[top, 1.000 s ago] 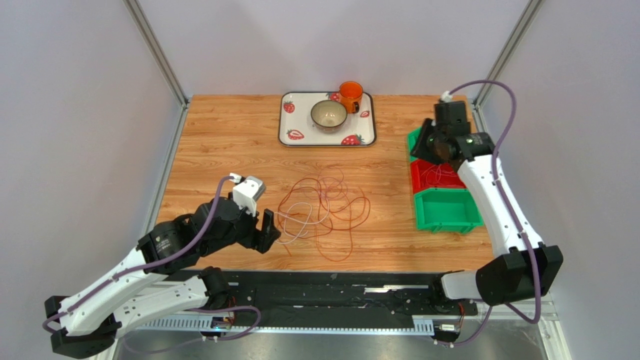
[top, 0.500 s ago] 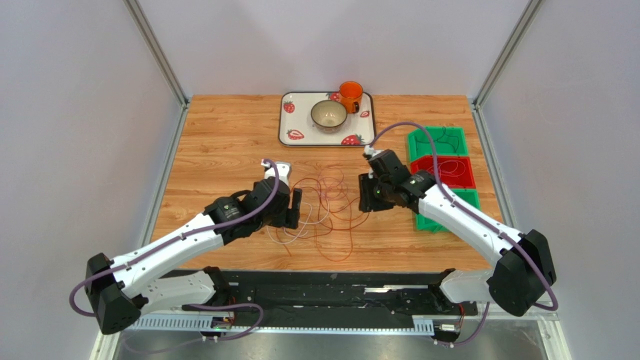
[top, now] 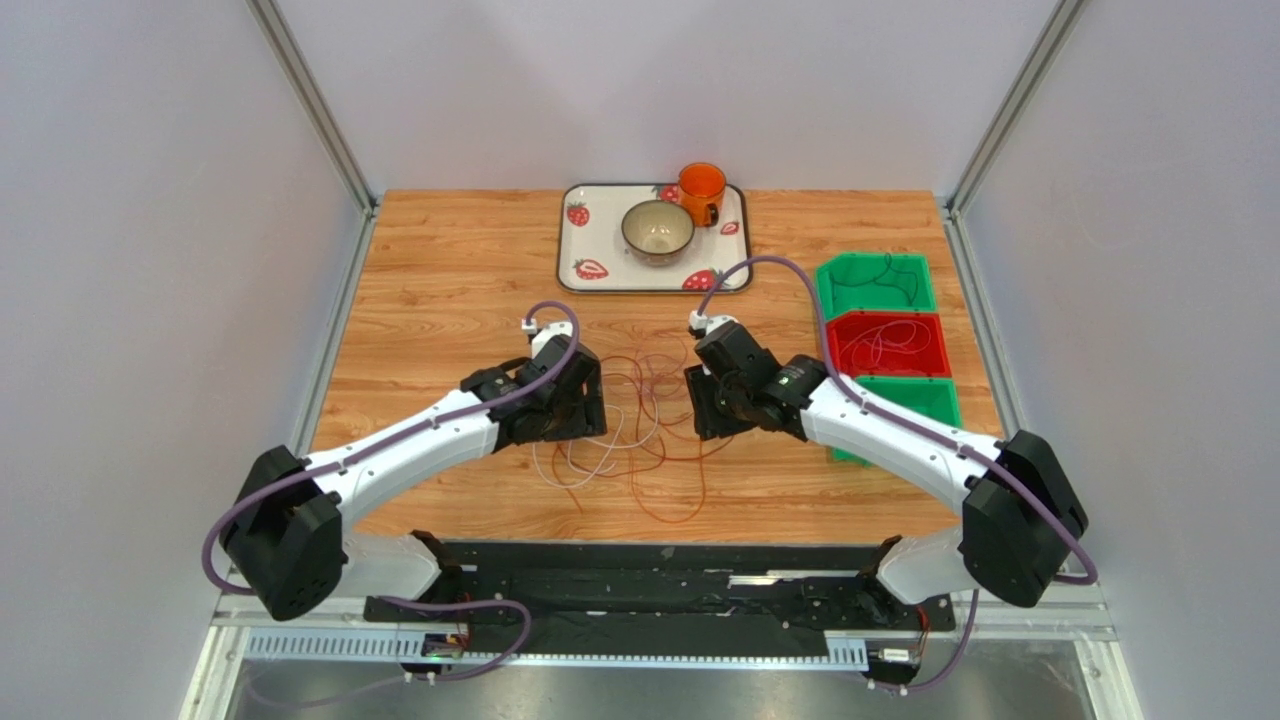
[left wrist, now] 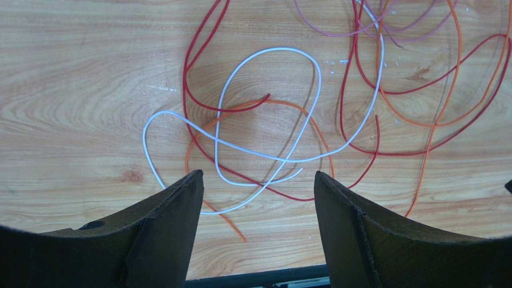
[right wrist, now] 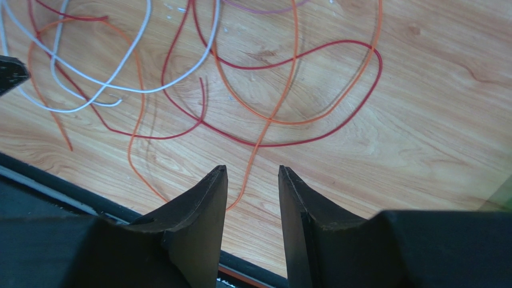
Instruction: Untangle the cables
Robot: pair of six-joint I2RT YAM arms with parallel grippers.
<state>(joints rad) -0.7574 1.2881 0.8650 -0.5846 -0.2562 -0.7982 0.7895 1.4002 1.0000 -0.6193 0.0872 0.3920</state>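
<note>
Top view: the cables (top: 646, 428) are seen as one loose knot of loops on the desk (top: 451, 285), near its front middle. The left hand (top: 579, 405) is held at the knot's left edge and the right hand (top: 706, 402) at its right edge. This flanking is judged to let strands be drawn out in opposite directions. Thin strands are also seen in the red bin (top: 939, 353) and the green bin (top: 872, 285) behind it, well apart from the knot; these are judged to be strands already sorted. A tray (top: 568, 240) is noted at the far edge, clear of the work

Left wrist view: the fingers (left wrist: 162, 228) are spread wide, with nothing between them. The white cable (left wrist: 270, 50) lies looped just ahead of the gap and is crossed by a red cable (left wrist: 186, 81). The wide stance is judged a preparation for taking a loop

Right wrist view: the fingers (right wrist: 198, 210) are set narrowly apart, with nothing clamped. An orange cable (right wrist: 264, 133) runs down towards the gap, then out of sight behind one finger; contact cannot be told. The narrow gap is judged suited to so thin a wire
</note>
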